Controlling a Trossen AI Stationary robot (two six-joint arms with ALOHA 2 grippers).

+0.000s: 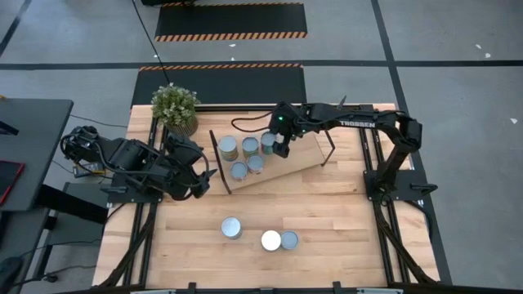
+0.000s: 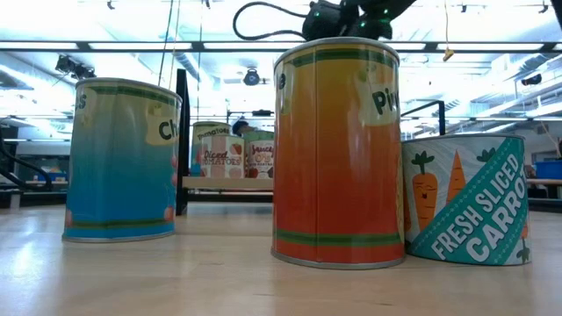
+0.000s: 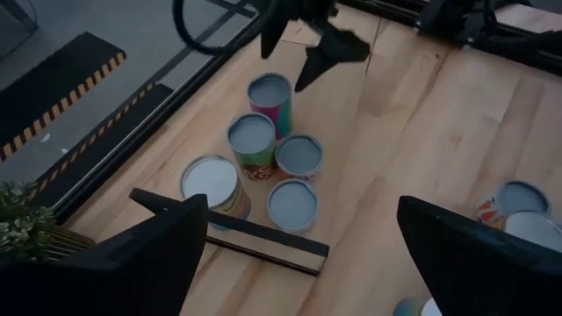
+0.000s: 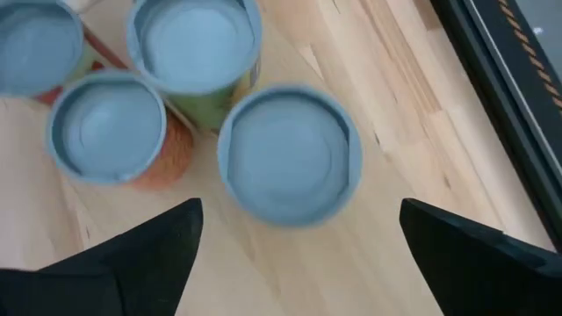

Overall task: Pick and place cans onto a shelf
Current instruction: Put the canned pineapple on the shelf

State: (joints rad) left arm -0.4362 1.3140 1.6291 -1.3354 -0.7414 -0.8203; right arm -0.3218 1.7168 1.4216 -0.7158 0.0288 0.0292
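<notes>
The left pincer (image 1: pixel 198 181) is waiting at the left side of the counter (image 1: pixel 343 220), its fingers spread wide and holding nothing; it is parked clear of the work, with the shelf's near black frame end just beyond its tips. The potted plant (image 1: pixel 175 107) is standing behind it at the counter's back edge, out of the way of either arm.

Just right of that pincer, the shelf (image 1: pixel 304 153) is lying at a slant, and five cans are clustered on its left end: the largest one (image 1: pixel 227 146) at the outer edge, the rest packed against it, probably to leave the bare right stretch free for later cans. Three cans are sitting nearer the counter's front, apart from both pincers: a lone one (image 1: pixel 232 227), then a bright white-topped one (image 1: pixel 270 240) touching a grey-topped one (image 1: pixel 289 239). These look like the ones not yet placed.

The right pincer (image 1: pixel 281 148) is hovering over the cluster's right edge, fingers wide apart and gripping nothing. Directly between its fingers and below it, the newest can (image 4: pixel 289 154) is standing upright on the shelf, just beside two neighbours. I judge this to be a release, the fingers being open enough to lift off without nudging the can.
</notes>
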